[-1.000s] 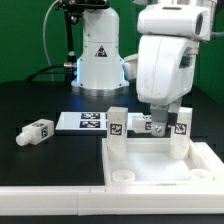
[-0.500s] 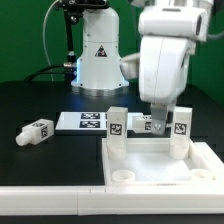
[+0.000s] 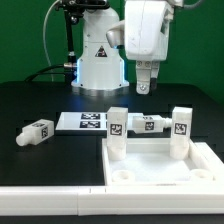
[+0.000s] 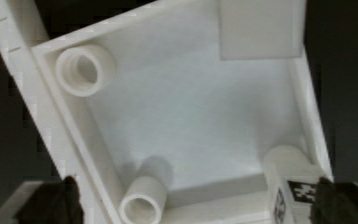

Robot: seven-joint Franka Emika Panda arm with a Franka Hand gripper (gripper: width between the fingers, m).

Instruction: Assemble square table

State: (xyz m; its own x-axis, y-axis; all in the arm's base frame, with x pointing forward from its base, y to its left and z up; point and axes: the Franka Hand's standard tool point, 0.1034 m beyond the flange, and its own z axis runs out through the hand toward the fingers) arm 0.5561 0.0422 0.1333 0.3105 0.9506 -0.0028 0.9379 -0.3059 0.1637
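The white square tabletop (image 3: 160,165) lies tray-side up at the exterior view's right. Two tagged white legs stand upright in its far corners, one at the left (image 3: 117,125) and one at the right (image 3: 181,122). A third leg (image 3: 148,122) lies on its side between them at the far rim. A fourth leg (image 3: 35,131) lies loose on the black table at the left. My gripper (image 3: 146,88) hangs open and empty well above the far rim. The wrist view looks down into the tabletop (image 4: 194,110), showing a corner socket (image 4: 78,70), a tagged leg (image 4: 297,180) and my gripper (image 4: 202,205).
The marker board (image 3: 85,121) lies flat behind the tabletop's left corner. The robot's white base (image 3: 100,55) stands at the back. A long white rail (image 3: 50,200) runs along the front edge of the table.
My gripper has risen from low between the two upright legs, by the lying leg, to well above the tabletop and a little left. The legs have not moved.
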